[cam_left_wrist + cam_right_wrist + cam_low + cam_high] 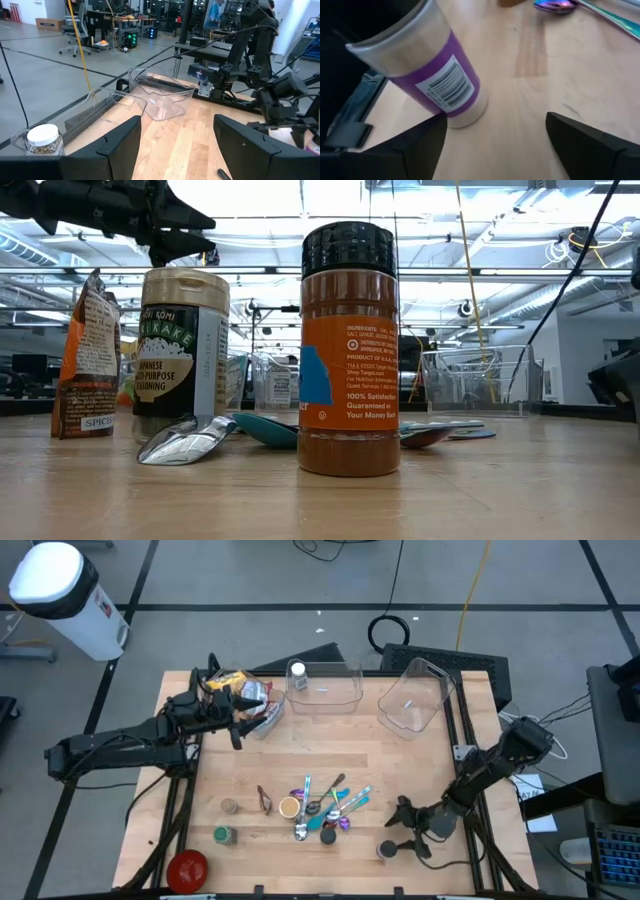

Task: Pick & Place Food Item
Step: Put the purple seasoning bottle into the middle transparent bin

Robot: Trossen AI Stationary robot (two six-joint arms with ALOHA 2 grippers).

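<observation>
Most of purple-labelled jar (440,82) inside right wrist view.

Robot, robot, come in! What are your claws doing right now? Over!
Right gripper open, beside purple-label can at table's near-right edge. Left gripper open, empty, hovering by snack bags. Spoons mid-table, not in the way.

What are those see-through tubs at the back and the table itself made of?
The two bins look like clear, glossy plastic: the table shows through their walls. The table seems to be pale wood with a smooth finish, judging by its plank seams and grain.
</observation>
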